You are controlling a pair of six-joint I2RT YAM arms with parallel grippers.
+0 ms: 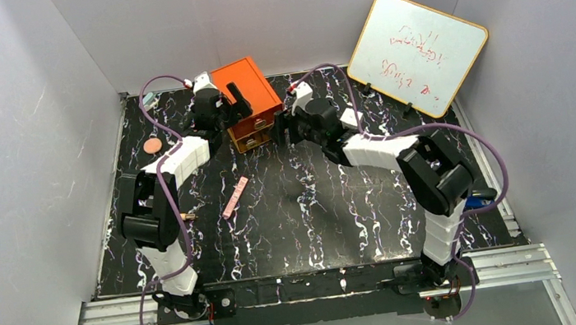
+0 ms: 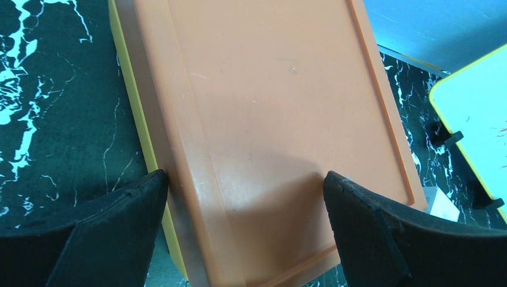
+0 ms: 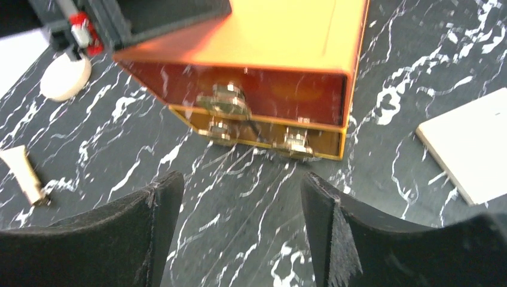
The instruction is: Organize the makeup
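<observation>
Peach-pink disc (image 1: 152, 145) is lying far left on the marbled table (image 1: 317, 225), well apart from the orange drawer box (image 1: 254, 84). Left gripper (image 2: 245, 179) is reaching over the box top, fingers spread wide, empty. Pale-pink stick (image 1: 235, 196) is lying between the arms. Right gripper (image 3: 242, 185) is facing the box's front, likewise spread and empty. Whiteboard (image 1: 419, 51) is leaning far right.

One slim pale-pink stick (image 1: 235, 196) lies near the middle, and one round peach disc (image 1: 152, 146) sits at the far left. There is one orange drawer box (image 1: 259, 87) (three metal knobs (image 3: 226, 98) show on its front) and one whiteboard (image 1: 418, 51) at the far right.
</observation>
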